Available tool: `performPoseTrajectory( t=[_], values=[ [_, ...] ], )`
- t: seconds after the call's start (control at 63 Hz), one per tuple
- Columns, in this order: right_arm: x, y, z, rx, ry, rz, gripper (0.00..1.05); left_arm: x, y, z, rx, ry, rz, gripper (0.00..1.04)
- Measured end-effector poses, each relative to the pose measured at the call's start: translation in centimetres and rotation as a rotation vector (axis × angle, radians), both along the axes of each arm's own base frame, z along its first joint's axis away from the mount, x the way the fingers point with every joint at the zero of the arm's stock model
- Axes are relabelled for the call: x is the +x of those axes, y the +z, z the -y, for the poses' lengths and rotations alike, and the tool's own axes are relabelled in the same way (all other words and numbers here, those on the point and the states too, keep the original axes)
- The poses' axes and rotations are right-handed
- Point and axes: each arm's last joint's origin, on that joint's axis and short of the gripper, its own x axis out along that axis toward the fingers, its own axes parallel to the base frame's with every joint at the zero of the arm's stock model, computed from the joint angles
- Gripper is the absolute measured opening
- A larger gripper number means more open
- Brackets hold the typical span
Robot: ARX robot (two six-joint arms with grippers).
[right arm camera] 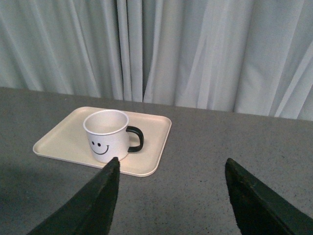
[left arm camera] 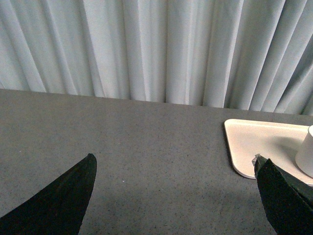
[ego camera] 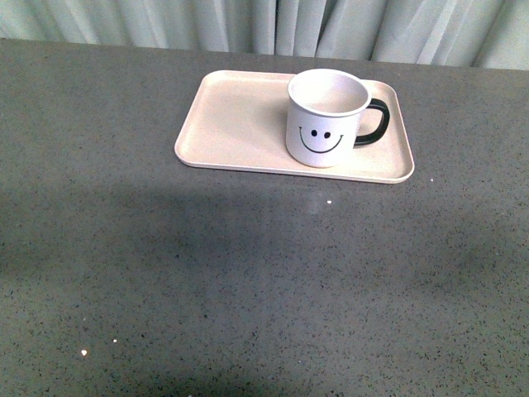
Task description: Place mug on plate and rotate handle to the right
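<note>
Black and wedge-shaped, the two fingers of the right tool (right arm camera: pixel 171 196) stand wide apart with nothing between them, hanging above the grey desk (ego camera: pixel 248 281) well short of the tray. The left tool (left arm camera: pixel 176 196) is much the same: dark fingers spread wide, nothing held. One fingertip shows just in front of the tray's near corner in that arm's camera, though I cannot tell whether it is truly close to it or only lined up with it. Neither arm shows in the front view, so both look pulled back from the work.

Beyond the tools sits the pale pink-beige rectangular plate (ego camera: pixel 231 124), lying flat on the speckled desk towards the curtain (ego camera: pixel 264 25). The white smiley-face mug (ego camera: pixel 324 120) stands upright on it, in the right-hand half of the plate and inside the low rim. Its printed face looks towards the robot, and the glossy black handle (ego camera: pixel 376 122) sticks out to the robot's right, over the plate's surface and short of its edge.

As I read it, both parts of the job look done: the mug is on the plate and the handle points right. Nothing grips the mug and it sits squarely on its base. What seems left, if anything, is only for the arms to settle clear; I see no correction needed.
</note>
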Motion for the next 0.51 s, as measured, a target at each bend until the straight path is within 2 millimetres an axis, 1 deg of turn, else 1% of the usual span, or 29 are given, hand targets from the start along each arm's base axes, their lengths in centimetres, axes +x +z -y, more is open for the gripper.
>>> performPoseTrajectory(
  t=[0.063, 0.079, 0.508],
  values=[
    [0.0, 0.0, 0.0, 0.0, 0.0, 0.0, 0.94, 0.0, 0.0, 0.0, 0.0, 0.0, 0.0, 0.95],
    [0.0, 0.0, 0.0, 0.0, 0.0, 0.0, 0.96, 0.0, 0.0, 0.0, 0.0, 0.0, 0.0, 0.95],
    [0.0, 0.0, 0.0, 0.0, 0.0, 0.0, 0.96, 0.0, 0.0, 0.0, 0.0, 0.0, 0.0, 0.95]
  ],
)
